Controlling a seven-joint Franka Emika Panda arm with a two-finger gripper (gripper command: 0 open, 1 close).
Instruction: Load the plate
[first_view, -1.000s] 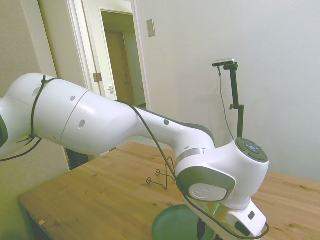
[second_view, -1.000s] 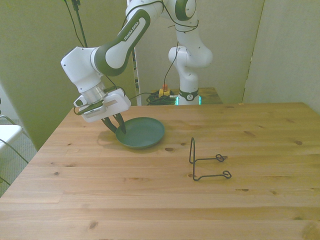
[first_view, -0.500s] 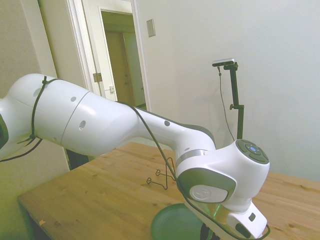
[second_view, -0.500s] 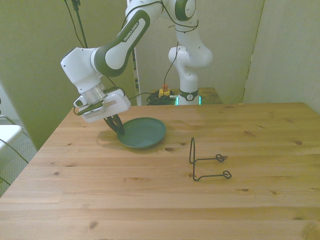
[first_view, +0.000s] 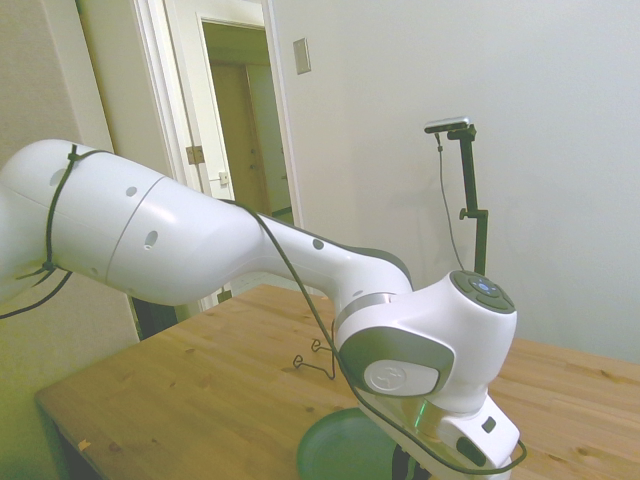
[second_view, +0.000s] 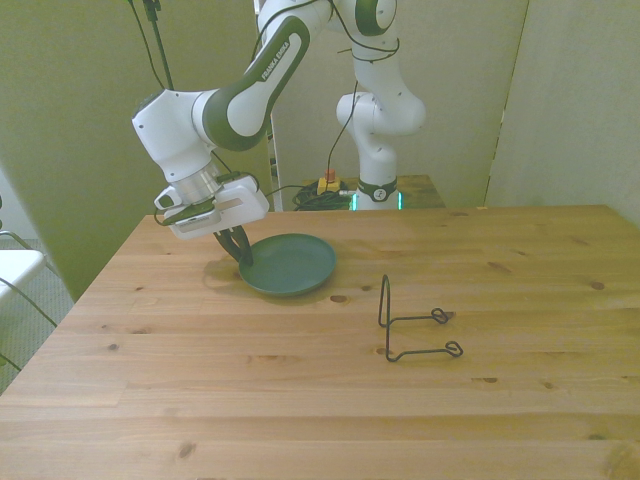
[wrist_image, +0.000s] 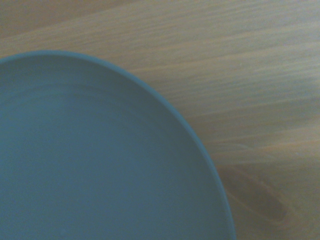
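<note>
On the table, toward the front view's left and far half:

Plate: the dark teal-green plate (second_view: 290, 265) is round with a shallow raised rim. It is slightly tilted: the edge on the front view's left is raised and the opposite edge is low, at or close to the wood.

Plate, other views: in the side view the plate (first_view: 340, 450) shows at the bottom of the picture, partly behind the arm's wrist. In the wrist view the plate (wrist_image: 95, 160) fills most of the picture, blurred, with bare boards past its curved rim.

Gripper: the gripper (second_view: 240, 255) comes down at the plate's rim on the front view's left. Its dark fingers are drawn narrow and pinch that rim, one above and one below.

Plate relative to gripper: the plate extends from the fingertips toward the front view's right.

Arm: the white arm (second_view: 230, 100) slopes down from the far edge to the gripper.

Writing: dark lettering runs along the arm's forearm and reads as FRANKA; the rest is too small to read.

Wire stand: a thin black wire stand (second_view: 412, 322) stands on the table (second_view: 320, 400), well apart from the plate, nearer and toward the front view's right. Its upright loop is on its left, and two prongs lie flat toward the right.
</note>
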